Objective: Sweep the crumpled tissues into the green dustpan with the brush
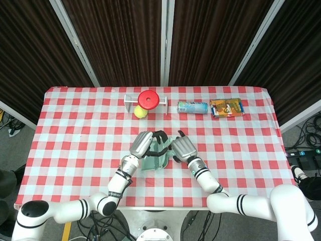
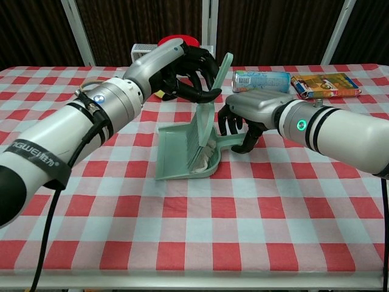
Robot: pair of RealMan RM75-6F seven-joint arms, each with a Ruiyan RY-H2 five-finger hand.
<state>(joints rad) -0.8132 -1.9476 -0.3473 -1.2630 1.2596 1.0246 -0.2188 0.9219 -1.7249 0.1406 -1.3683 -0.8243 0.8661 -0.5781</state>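
The green dustpan (image 2: 173, 155) lies flat at the table's middle, its mouth facing left. My left hand (image 2: 188, 68) grips the green brush (image 2: 205, 125) by its handle, and the bristles stand inside the pan near its back wall. A bit of white crumpled tissue (image 2: 211, 146) shows behind the bristles, inside the pan. My right hand (image 2: 243, 120) curls over the dustpan's handle (image 2: 234, 143) and holds it. In the head view the left hand (image 1: 144, 145) and right hand (image 1: 183, 149) sit close together over the dustpan (image 1: 152, 163).
At the back stand a small metal rack with a red lid (image 2: 178, 44) on it and a yellow ball (image 1: 140, 112) beneath. A can (image 2: 261, 79) lies on its side beside a colourful snack packet (image 2: 325, 85) at the back right.
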